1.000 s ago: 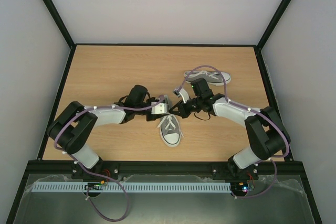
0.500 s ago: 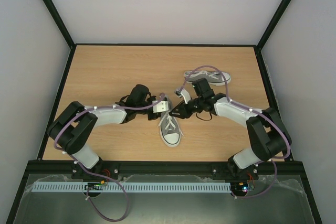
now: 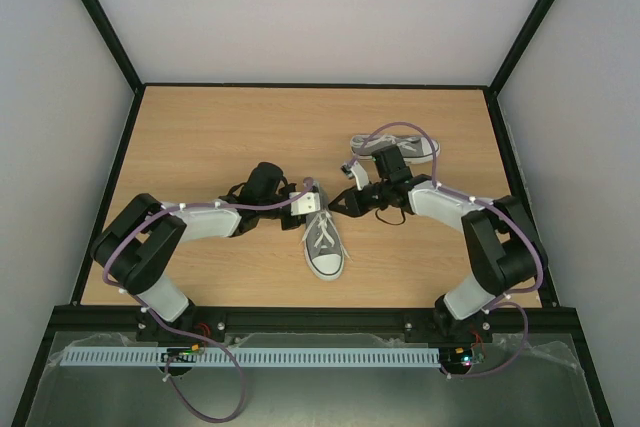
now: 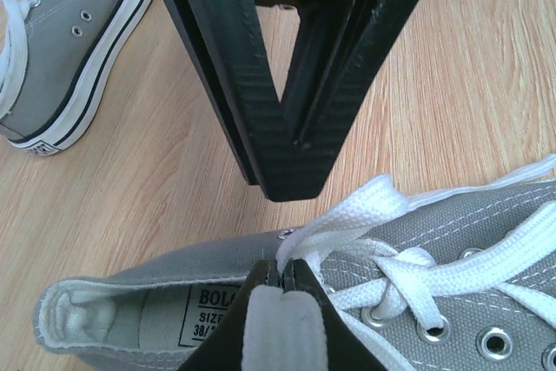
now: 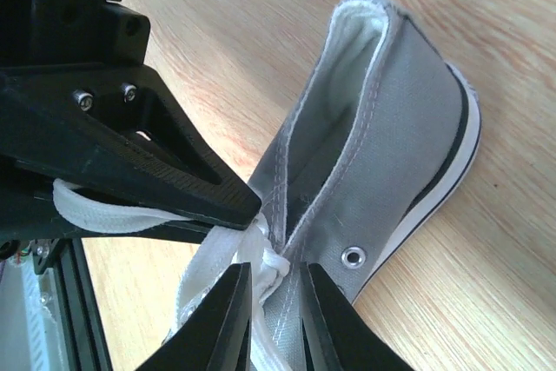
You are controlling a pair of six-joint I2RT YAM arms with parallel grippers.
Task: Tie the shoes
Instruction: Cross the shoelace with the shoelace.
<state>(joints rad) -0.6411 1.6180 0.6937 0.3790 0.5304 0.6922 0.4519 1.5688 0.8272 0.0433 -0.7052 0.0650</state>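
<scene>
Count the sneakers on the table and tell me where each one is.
2. The near sneaker lies around the table's middle, toe toward the near edge. The far sneaker lies farther back on the right, partly behind the right arm. No others show.

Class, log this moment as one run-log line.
left gripper: shut on lace; right gripper: part open at lace; near shoe: no bow; far shoe: not held

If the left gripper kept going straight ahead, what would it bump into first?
Probably the right gripper, partly open in a black V just beyond the left gripper, which pinches the lace; depth is uncertain.
</scene>
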